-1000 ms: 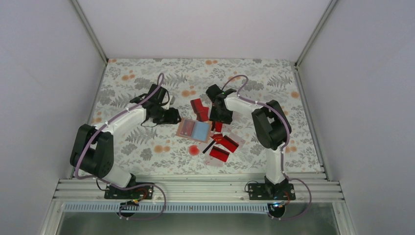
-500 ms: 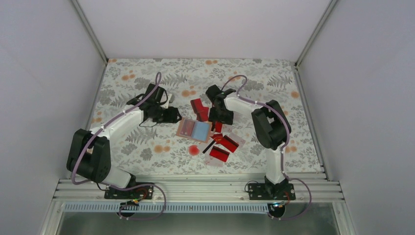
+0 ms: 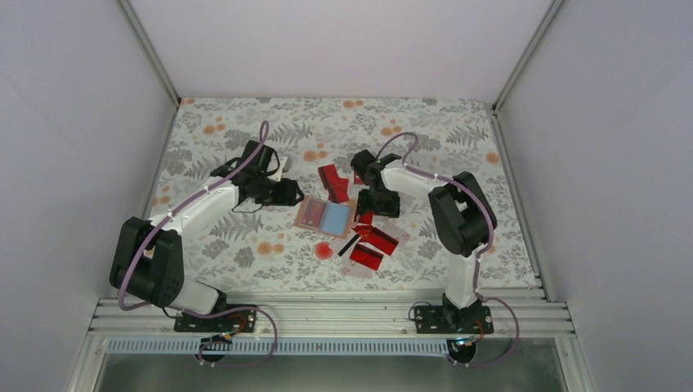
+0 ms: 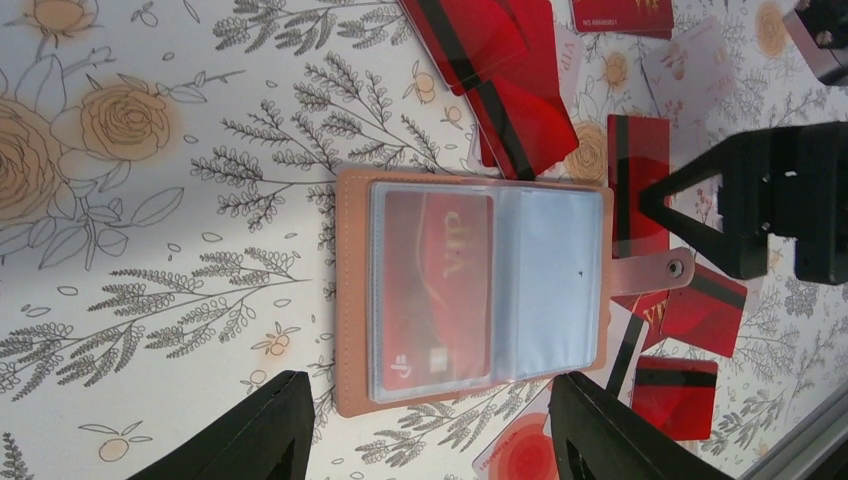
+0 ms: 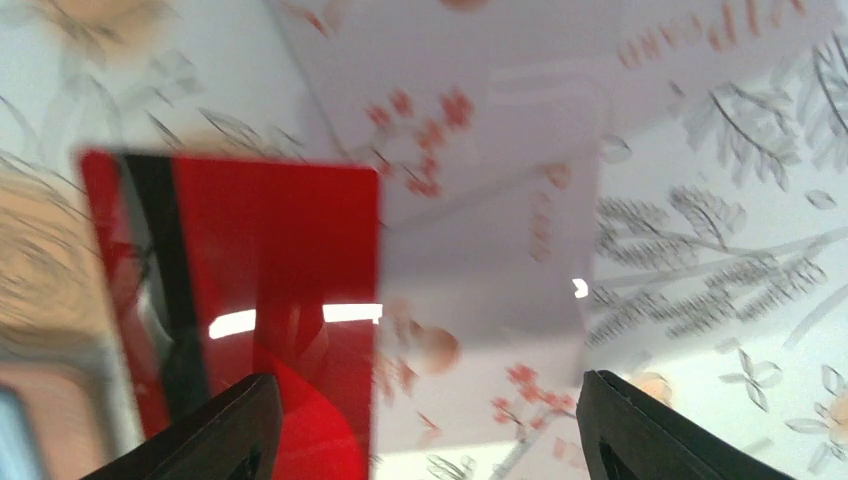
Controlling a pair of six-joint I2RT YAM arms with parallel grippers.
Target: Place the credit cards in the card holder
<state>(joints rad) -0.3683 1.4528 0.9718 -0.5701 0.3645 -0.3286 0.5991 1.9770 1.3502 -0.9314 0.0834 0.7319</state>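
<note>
Several credit cards (image 3: pixel 372 245) lie loose on the floral table (image 3: pixel 245 245), some just behind the card holder (image 4: pixel 470 290) and more to its right. The holder lies open and flat, with one red card (image 4: pixel 435 290) already in a clear pocket. The cards look thin, stiff, light and glossy (likely slippery when flat), so an edge propped on a neighbouring card seems the best place to pinch. The left gripper (image 4: pixel 430 425) hovers over the holder, fingers spread and empty. The right gripper (image 5: pixel 430 430), just right of the holder, is also wide apart and holds nothing. Its view is blurred, and overlapping cards prevent a sure count.
</note>
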